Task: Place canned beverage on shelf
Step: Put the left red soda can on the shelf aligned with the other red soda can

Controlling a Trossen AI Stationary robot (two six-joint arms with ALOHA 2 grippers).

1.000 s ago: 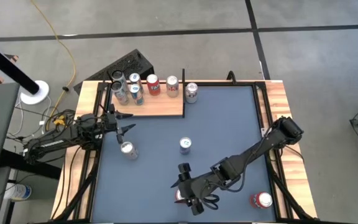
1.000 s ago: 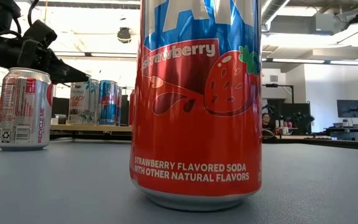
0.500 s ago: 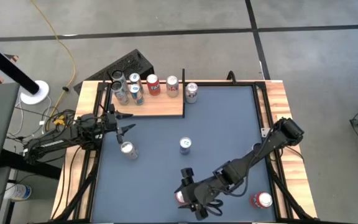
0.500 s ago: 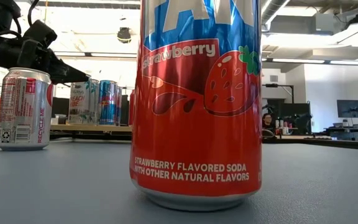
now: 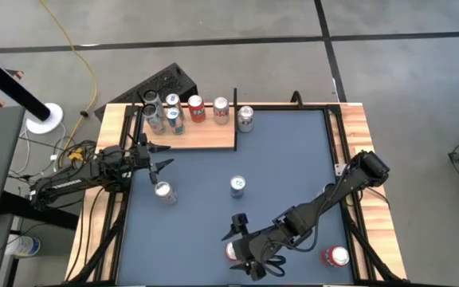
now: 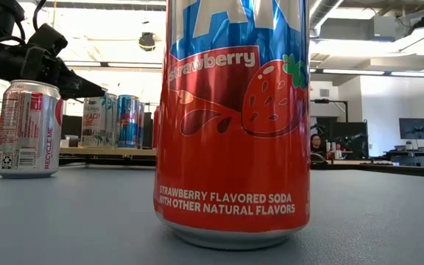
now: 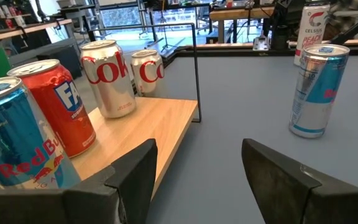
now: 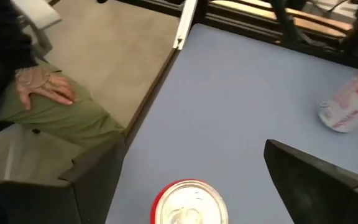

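A red strawberry soda can (image 5: 230,253) stands upright on the blue tabletop near its near edge and fills the low view (image 6: 230,118). My right gripper (image 5: 241,250) is open just above it. In the right wrist view (image 8: 197,180) its two fingers stand on either side of the can's silver top (image 8: 188,202) without touching. The light-brown shelf (image 5: 205,137) lies at the far left with several cans standing on it. My left gripper (image 5: 164,163) waits open and empty near the shelf's near edge (image 7: 166,130).
A blue-silver can (image 5: 237,186) stands mid-table, a silver can (image 5: 163,191) at the left and a red can (image 5: 335,256) near the right. A silver-red can (image 5: 245,118) stands beside the shelf. A person's hand (image 8: 42,93) shows beyond the table's edge.
My right gripper has gone a little toward the table's near edge, settling over the red can with its fingers still open. The can has stayed where it was.
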